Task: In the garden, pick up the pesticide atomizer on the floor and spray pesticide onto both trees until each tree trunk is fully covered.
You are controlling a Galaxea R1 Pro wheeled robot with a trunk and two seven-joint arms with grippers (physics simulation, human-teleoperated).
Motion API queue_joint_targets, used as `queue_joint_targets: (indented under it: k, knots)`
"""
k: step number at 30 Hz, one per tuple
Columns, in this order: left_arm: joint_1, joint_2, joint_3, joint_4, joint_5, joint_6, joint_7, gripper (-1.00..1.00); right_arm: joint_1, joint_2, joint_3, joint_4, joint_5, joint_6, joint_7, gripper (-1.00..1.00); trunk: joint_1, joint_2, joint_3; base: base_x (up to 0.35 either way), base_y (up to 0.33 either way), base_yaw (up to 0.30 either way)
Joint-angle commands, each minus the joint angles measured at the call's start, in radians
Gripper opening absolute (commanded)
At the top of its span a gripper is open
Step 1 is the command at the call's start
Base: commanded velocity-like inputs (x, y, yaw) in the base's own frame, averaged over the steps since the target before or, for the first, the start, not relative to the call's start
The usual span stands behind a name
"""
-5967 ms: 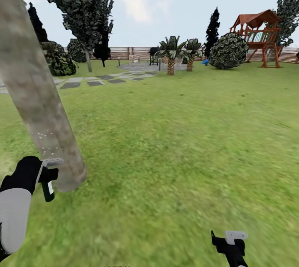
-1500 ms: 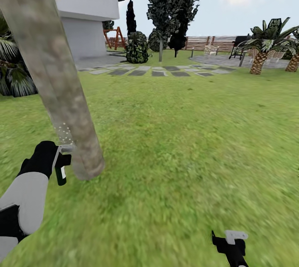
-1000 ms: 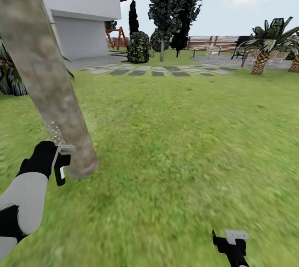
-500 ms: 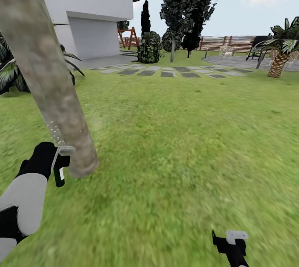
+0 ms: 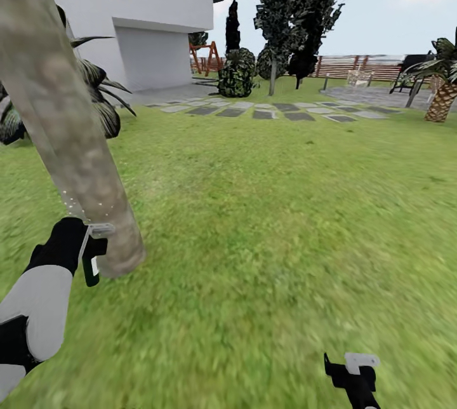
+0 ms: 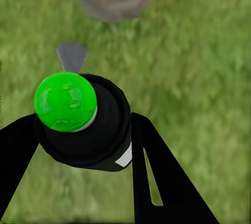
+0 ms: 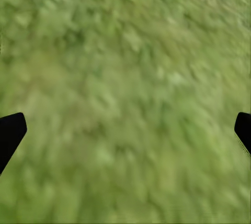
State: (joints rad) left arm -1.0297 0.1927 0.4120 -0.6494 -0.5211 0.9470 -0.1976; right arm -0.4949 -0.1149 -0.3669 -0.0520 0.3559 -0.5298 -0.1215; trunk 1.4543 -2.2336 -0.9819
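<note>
The left gripper (image 5: pixel 89 250) clamps the pesticide atomizer (image 5: pixel 92 261), its nozzle just beside the tree trunk (image 5: pixel 70 136), with pesticide (image 5: pixel 86 206) specks above the nozzle on the bark. The right gripper (image 7: pixel 125 130) hangs over the lawn (image 5: pixel 285 206), fingers spread wide.

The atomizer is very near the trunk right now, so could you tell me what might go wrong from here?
1. The pesticide atomizer, held in the left gripper, sits close beside the tree trunk; a small swing could knock it against the bark.
2. The pesticide specks gather low on the trunk, so the higher part may stay uncovered.
</note>
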Motion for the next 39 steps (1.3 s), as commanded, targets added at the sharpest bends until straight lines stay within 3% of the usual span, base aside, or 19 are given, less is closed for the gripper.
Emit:
queue_joint_targets:
  k: [1, 7, 21, 31, 39]
  knots:
    - [-0.001, -0.001, 0.004, -0.001, -0.011, 0.003, -0.009, -1.00, -0.001, 0.000, -0.004, 0.001, 0.011, -0.003, -0.006, 1.00, 0.000, 0.000, -0.001, 0.089, -0.266, 0.275]
    - [-0.001, -0.001, 0.004, -0.001, -0.012, 0.003, -0.009, -1.00, -0.001, 0.000, -0.004, 0.001, 0.011, -0.003, -0.006, 1.00, 0.000, 0.000, -0.001, 0.137, -0.257, 0.273]
    - [-0.001, -0.002, 0.004, -0.001, -0.011, 0.003, -0.009, -1.00, -0.001, 0.000, -0.004, 0.001, 0.011, -0.003, -0.006, 1.00, 0.000, 0.000, -0.001, 0.216, -0.202, 0.016]
    - [-0.006, 0.004, 0.006, -0.003, -0.012, 0.005, -0.009, -1.00, -0.001, 0.000, -0.004, 0.001, 0.011, -0.003, -0.006, 1.00, 0.000, 0.000, -0.001, -0.092, -0.145, 0.254]
    - [-0.020, -0.009, 0.008, -0.005, -0.009, 0.014, 0.019, -1.00, -0.001, 0.000, -0.004, 0.001, 0.011, -0.003, -0.006, 1.00, 0.000, 0.000, -0.001, 0.076, -0.001, 0.181]
